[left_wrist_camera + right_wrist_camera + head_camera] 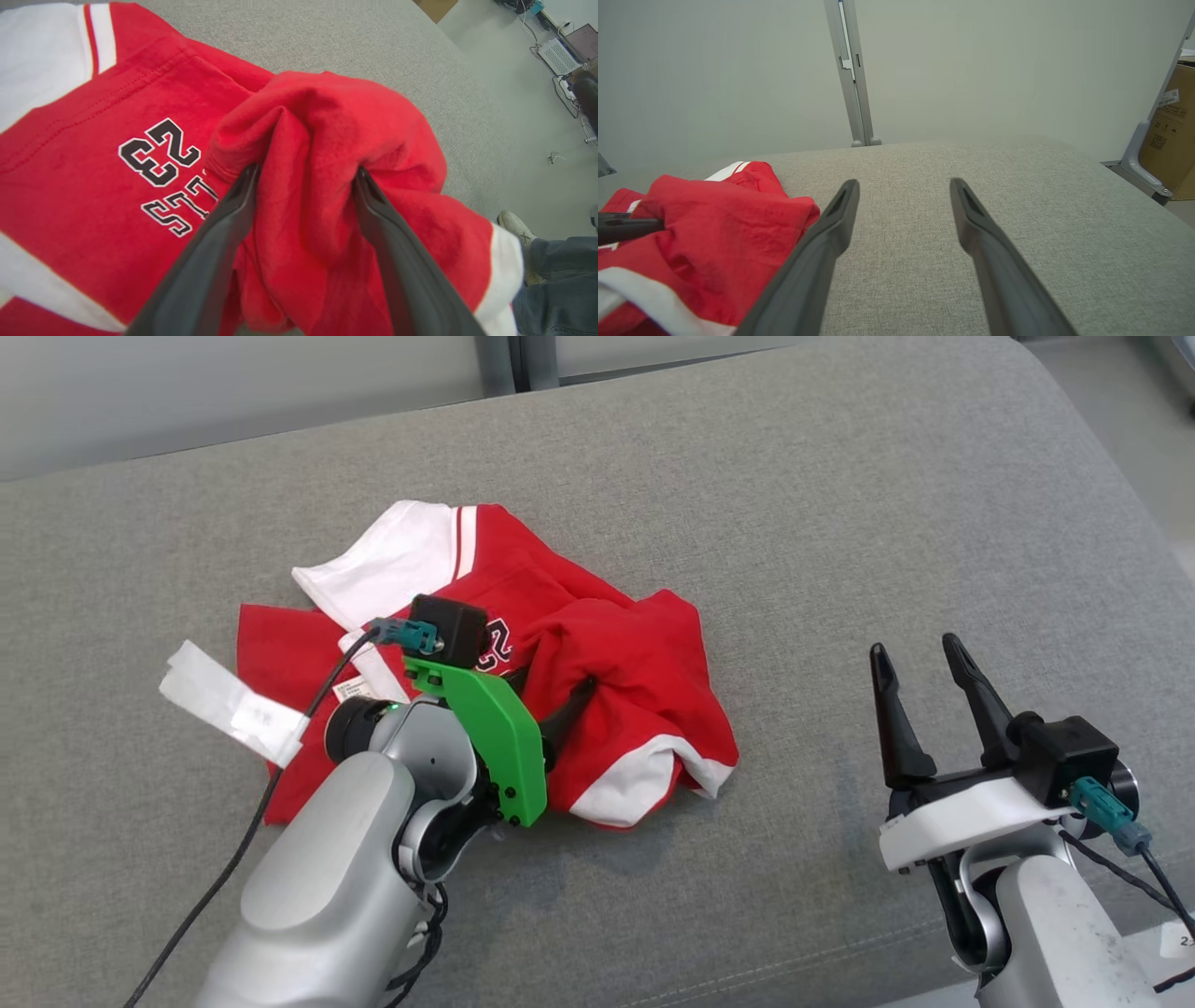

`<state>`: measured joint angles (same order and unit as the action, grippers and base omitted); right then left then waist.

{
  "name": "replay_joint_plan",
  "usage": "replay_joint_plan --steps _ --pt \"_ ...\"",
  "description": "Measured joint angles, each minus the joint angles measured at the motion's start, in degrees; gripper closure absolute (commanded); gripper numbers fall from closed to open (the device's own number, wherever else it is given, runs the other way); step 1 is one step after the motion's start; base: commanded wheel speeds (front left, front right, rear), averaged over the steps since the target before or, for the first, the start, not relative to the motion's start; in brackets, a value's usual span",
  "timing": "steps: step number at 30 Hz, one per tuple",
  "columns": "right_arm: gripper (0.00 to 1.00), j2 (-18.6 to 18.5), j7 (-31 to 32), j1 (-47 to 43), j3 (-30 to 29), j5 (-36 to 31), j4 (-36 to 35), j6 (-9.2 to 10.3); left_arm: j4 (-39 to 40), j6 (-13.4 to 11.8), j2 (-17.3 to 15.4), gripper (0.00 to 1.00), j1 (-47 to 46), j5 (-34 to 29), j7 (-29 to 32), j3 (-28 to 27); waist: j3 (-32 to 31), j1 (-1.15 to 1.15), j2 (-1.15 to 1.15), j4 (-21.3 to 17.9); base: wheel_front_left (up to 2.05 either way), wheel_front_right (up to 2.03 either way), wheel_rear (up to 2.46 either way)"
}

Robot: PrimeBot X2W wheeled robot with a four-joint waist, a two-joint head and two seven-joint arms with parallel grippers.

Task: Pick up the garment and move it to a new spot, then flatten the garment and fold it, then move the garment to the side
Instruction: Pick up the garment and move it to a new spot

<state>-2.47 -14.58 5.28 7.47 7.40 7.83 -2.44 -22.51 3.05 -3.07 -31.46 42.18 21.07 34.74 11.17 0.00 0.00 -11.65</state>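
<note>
The garment [616,644] is a red shirt with white sleeve bands and a black number print. It lies crumpled on the grey cushion [840,523]. My left gripper [551,686] reaches down into its middle. In the left wrist view the left gripper [307,170] is open, its two fingers pressed into the garment [93,116] on either side of a raised fold of red cloth. My right gripper [915,649] stands open over bare cushion to the right of the shirt. The right wrist view shows that gripper [904,183] with nothing between its fingers and the garment [714,224] to its left.
A strip of white tape sticks out from my left arm's cable. A person's shoe [514,224] and trouser leg [556,280] stand on the floor beyond the cushion's edge. A metal post [852,70] and a cardboard box [1171,130] are behind the cushion.
</note>
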Motion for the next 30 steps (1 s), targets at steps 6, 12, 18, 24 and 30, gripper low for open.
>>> replay_joint_plan --steps 6,12,18,24,30 --pt "0.00 0.0 0.0 -1.5 -1.0 -0.5 0.1 -0.05 1.1 0.5 -0.2 0.00 1.7 0.2 -3.7 -1.2 -1.6 0.00 0.00 1.9 0.00 0.00 0.00" --pt "0.00 0.0 0.0 -3.1 -1.2 -0.8 0.3 -0.34 1.1 0.1 -4.6 0.00 4.8 -1.8 -7.5 -3.1 -3.6 0.00 0.00 3.3 0.00 0.00 0.00" --pt "0.00 0.1 0.0 -4.8 -1.2 -0.9 0.1 -0.56 0.9 -3.6 -8.8 0.00 8.3 -2.3 -11.7 -8.4 -4.9 0.00 0.00 4.3 0.00 0.00 0.00" --pt "0.00 0.1 0.0 -5.2 -1.3 -1.0 -0.1 -0.67 -1.9 -5.2 -11.6 0.00 12.1 -1.9 -11.9 -10.5 -5.1 0.00 0.00 4.4 0.00 0.00 0.00" --pt "0.00 0.2 0.0 -5.6 -1.2 -1.2 -0.9 -1.08 -2.9 -5.3 -11.3 0.00 13.9 0.8 -9.4 -10.6 -4.2 0.00 0.00 3.9 0.00 0.00 0.00"
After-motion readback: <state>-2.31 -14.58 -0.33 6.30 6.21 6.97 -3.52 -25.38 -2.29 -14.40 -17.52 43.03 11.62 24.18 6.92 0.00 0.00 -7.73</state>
